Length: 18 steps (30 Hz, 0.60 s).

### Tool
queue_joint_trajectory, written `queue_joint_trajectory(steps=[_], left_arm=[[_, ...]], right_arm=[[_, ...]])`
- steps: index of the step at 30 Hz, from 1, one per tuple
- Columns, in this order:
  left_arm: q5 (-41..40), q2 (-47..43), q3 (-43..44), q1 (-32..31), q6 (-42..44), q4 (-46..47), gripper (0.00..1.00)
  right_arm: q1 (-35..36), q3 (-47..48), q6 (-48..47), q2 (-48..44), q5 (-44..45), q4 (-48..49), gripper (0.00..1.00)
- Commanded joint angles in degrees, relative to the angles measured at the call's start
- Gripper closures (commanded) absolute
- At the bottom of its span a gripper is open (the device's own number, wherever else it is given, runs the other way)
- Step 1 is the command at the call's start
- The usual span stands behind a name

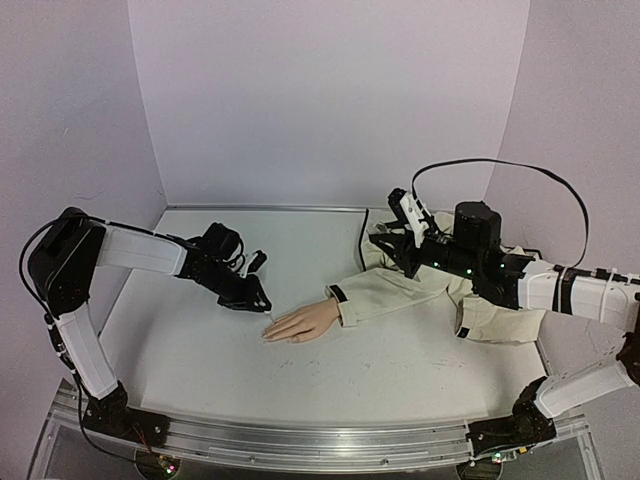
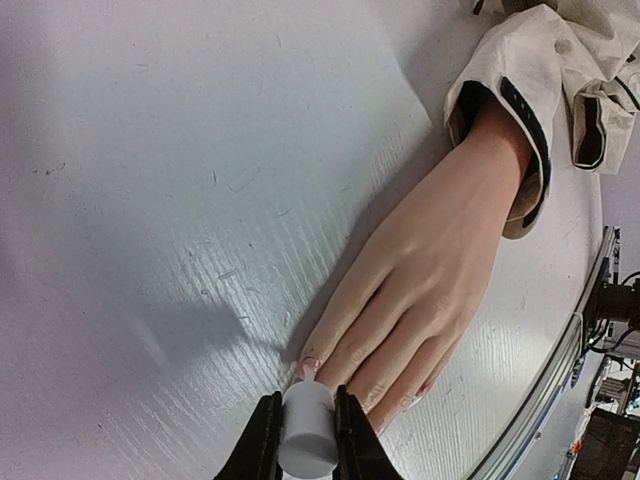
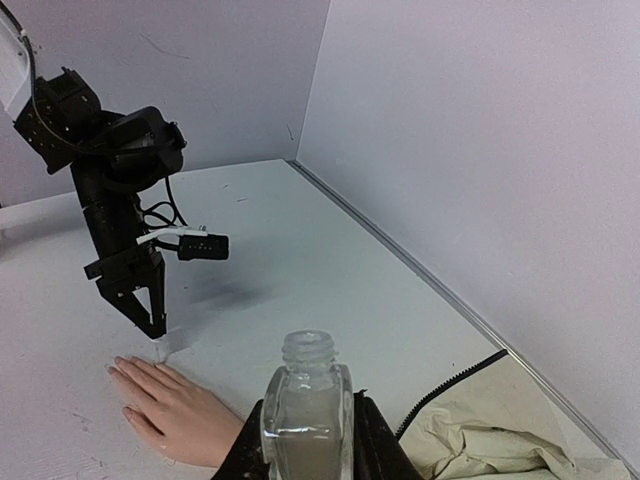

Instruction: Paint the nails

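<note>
The pale mannequin hand [image 1: 300,325] lies palm down on the white table, coming out of a beige sleeve [image 1: 400,290]. My left gripper [image 1: 262,305] is shut on a white brush cap [image 2: 308,425]. The brush tip rests on the nail of the outermost finger [image 2: 311,362], where a pinkish smear shows. The other nails are small and partly hidden behind the cap. My right gripper [image 1: 385,240] hovers over the sleeve and is shut on a small clear open bottle [image 3: 307,420] held upright. The hand also shows in the right wrist view [image 3: 175,410].
The crumpled beige sleeve [image 3: 500,430] spreads across the right of the table under my right arm. A black cable [image 3: 455,385] runs along it. Lilac walls close the back and sides. A metal rail [image 1: 300,440] runs along the near edge.
</note>
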Motion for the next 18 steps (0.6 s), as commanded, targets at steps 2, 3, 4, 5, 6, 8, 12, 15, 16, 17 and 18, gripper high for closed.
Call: queue_joint_trajectory(steps=[2, 3, 4, 5, 6, 8, 12, 15, 16, 17, 18], left_arm=[[1.3, 0.96, 2.91, 0.19, 0.46, 1.3, 1.0], [1.38, 0.97, 2.92, 0.19, 0.43, 1.29, 1.0], [1.47, 0.97, 2.86, 0.19, 0.38, 1.34, 1.0], [1.55, 0.99, 2.75, 0.19, 0.4, 1.3, 1.0], [1.54, 0.99, 2.69, 0.19, 0.41, 1.3, 1.0], [1.51, 0.97, 2.41, 0.11, 0.41, 1.29, 1.0], [1.35, 0.57, 1.78, 0.1, 0.41, 1.3, 1.0], [1.09, -0.11, 1.22, 0.1, 0.5, 1.34, 1.0], [1.11, -0.23, 1.1, 0.1, 0.43, 1.3, 1.0], [1.14, -0.25, 0.95, 0.1, 0.42, 1.3, 1.0], [1.18, -0.34, 0.92, 0.1, 0.34, 1.29, 1.0]], right_arm=[[-0.22, 2.77, 0.61, -0.25, -0.55, 4.09, 1.0], [-0.22, 2.77, 0.61, -0.28, -0.54, 4.09, 1.0], [-0.22, 2.77, 0.61, -0.28, -0.58, 4.1, 1.0], [-0.22, 2.77, 0.61, -0.24, -0.53, 4.09, 1.0], [-0.22, 2.83, 0.61, -0.17, -0.54, 4.09, 1.0], [-0.2, 2.83, 0.61, -0.11, -0.6, 4.1, 1.0], [-0.18, 2.79, 0.61, -0.11, -0.61, 4.11, 1.0], [-0.22, 2.86, 0.61, -0.11, -0.75, 4.09, 1.0], [-0.22, 2.87, 0.61, -0.06, -0.79, 4.09, 1.0], [-0.22, 2.9, 0.68, -0.1, -0.86, 4.09, 1.0], [-0.22, 2.9, 0.7, -0.04, -0.84, 4.09, 1.0]])
